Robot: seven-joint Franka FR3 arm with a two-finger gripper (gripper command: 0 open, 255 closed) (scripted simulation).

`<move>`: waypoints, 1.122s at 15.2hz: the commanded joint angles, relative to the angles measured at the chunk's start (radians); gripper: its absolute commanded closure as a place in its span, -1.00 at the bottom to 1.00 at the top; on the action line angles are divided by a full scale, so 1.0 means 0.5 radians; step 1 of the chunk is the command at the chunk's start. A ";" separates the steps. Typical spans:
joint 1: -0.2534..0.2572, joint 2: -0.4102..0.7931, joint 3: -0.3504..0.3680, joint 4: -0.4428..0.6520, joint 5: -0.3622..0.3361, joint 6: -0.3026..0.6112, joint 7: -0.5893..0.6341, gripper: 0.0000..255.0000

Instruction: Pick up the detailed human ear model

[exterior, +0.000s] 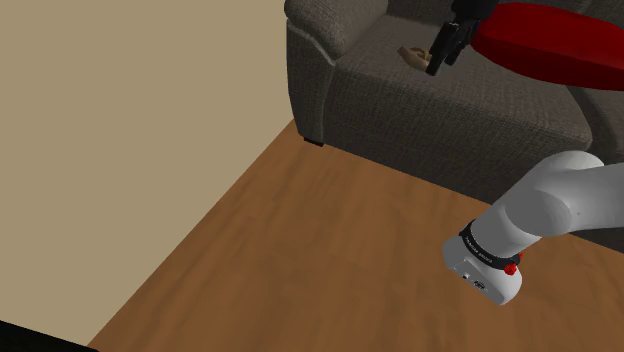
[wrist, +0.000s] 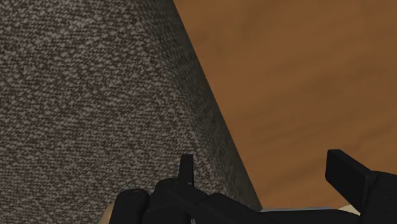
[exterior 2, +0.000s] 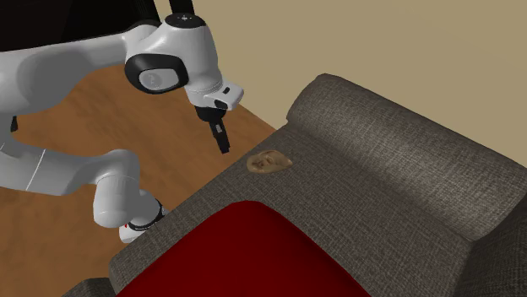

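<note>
Two black fingers (wrist: 347, 177) spread wide apart on the claw (exterior 2: 224, 149), pinching nothing. Claw hanging low over the grey couch (exterior 2: 397, 169), close to its edge. Small tan ear model (exterior 2: 268, 159) lying flat on the couch seat, just beside the claw tips and not touching them. Big red cushion (exterior 2: 245, 253) near the claw too. Brown wood floor (exterior: 300, 250) down below the claw

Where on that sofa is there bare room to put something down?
Free: the grey seat between the red cushion and the armrest, behind the ear model. Crowded: the front edge, where the open gripper hangs near the ear model.
</note>
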 commanded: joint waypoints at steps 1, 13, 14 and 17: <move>0.000 0.000 0.000 0.000 0.000 0.000 0.000 -1.00; -0.210 0.974 -0.342 0.831 0.227 -0.363 0.139 -1.00; -0.211 0.970 -0.341 0.800 0.226 -0.336 0.136 -1.00; -0.212 0.961 -0.341 0.711 0.224 -0.256 0.127 -1.00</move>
